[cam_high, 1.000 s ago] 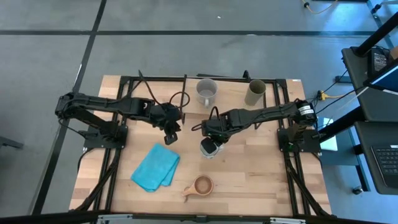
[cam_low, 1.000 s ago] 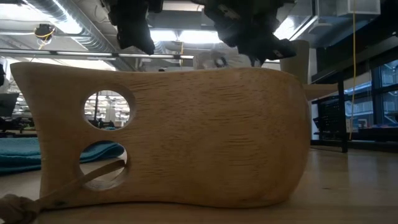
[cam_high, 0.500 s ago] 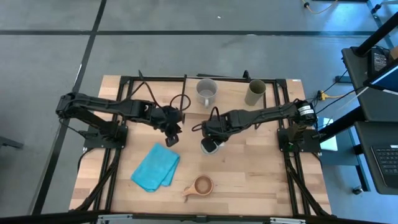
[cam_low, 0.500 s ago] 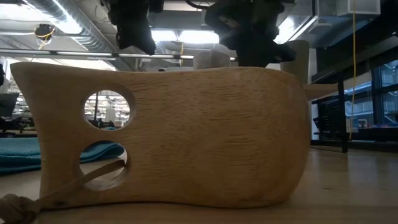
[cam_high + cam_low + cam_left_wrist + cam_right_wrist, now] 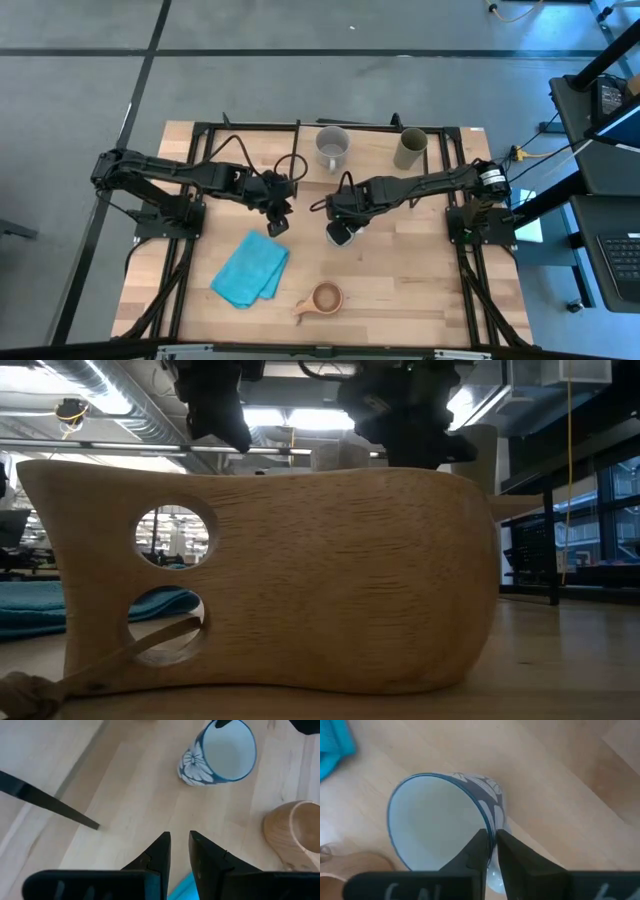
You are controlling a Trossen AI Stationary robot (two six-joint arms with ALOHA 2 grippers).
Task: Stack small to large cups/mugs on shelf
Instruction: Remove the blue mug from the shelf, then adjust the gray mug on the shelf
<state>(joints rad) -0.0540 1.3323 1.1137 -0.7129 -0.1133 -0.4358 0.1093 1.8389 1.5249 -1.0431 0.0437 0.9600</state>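
White mug, blue rim and flower print, sits directly under the right tool, mid-worktop. Right tool's fingers are nearly shut above the mug, not gripping its rim. Mug looks tipped in the right wrist view, but that's only the camera's angle; it stands upright on the worktop. I can't confirm that from the low view: the wood cup fills it and hides the contact.

Step in hand: move on, empty, to the grey mug on the shelf.

Other items relative to the right tool:
- grey mug on the shelf, just beyond the tool, toward the back edge
- olive tumbler on the shelf, beyond and toward the right arm's base
- wood cup also in the high view, on the worktop, in front of the tool, near the front edge
- blue cloth off to the left arm's side

Left tool hangs beside the right one, over bare worktop; fingers nearly pressed together, narrow gap, holding nothing. Waiting.

Next move calls for:
- raise enough to clear the shelf board edge
- keep the one-wall pinch from rotating; the mug is heavy on the far side, so slip risk
- move empty toward the grey mug, leaving the white mug where it is
- wood cup not yet placed.
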